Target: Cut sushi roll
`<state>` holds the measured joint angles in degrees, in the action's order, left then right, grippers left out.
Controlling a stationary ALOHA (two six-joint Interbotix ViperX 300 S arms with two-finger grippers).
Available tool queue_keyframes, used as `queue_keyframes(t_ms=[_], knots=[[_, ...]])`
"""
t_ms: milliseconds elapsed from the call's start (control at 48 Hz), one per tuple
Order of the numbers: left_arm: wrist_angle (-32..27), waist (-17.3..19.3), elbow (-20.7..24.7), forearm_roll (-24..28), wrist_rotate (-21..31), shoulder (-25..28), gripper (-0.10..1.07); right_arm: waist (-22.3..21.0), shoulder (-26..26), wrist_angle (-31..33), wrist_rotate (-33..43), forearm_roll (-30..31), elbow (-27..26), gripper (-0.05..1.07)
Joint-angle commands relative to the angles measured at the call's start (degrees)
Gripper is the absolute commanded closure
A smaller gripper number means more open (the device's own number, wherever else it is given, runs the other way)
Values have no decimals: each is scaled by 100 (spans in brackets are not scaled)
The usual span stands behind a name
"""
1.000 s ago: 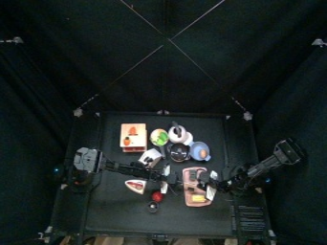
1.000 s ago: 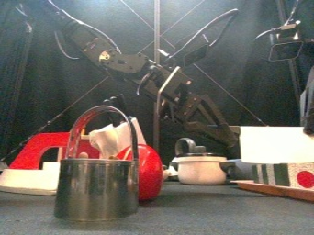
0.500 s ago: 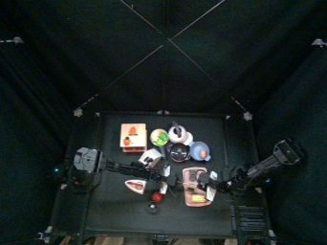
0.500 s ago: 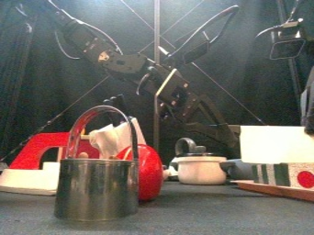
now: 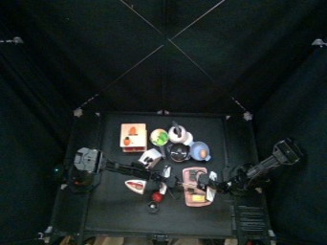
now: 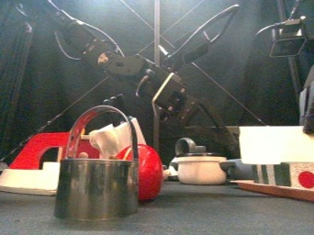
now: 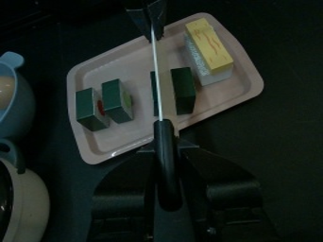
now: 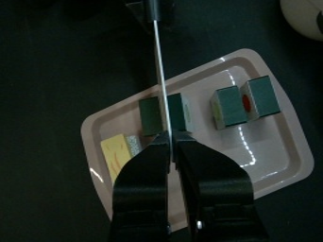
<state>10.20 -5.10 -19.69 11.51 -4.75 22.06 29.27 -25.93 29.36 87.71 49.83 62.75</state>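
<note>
Sushi roll lies on the pink tray beneath the left hand, clamped on a knife; right hand grips the blade's tip. Two slices done.

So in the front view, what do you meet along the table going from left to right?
Red and white item → metal bucket → red ball → white pot → tray with sushi roll.
</note>
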Motion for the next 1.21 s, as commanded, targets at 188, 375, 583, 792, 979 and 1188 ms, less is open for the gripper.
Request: queue_keyframes(t_ms=[188, 375, 583, 792, 979, 1188], knots=[[9, -53, 88, 0, -9, -9, 37, -18, 114, 0, 9, -35, -26, 63], [9, -70, 88, 0, -9, 18, 38, -18, 141, -132, 9, -105, 26, 63], [9, -158, 97, -9, -9, 105, 38, -18, 334, -396, 9, -246, 88, 63], [9, -237, 97, -18, 0, 149, 38, -18, 571, -475, 9, -325, 70, 63], [0, -264, 88, -26, 0, 132, 37, -9, 589, -492, 9, -325, 62, 63], [0, -264, 79, -9, -9, 26, 37, 9, 422, -457, -53, -308, -9, 63]])
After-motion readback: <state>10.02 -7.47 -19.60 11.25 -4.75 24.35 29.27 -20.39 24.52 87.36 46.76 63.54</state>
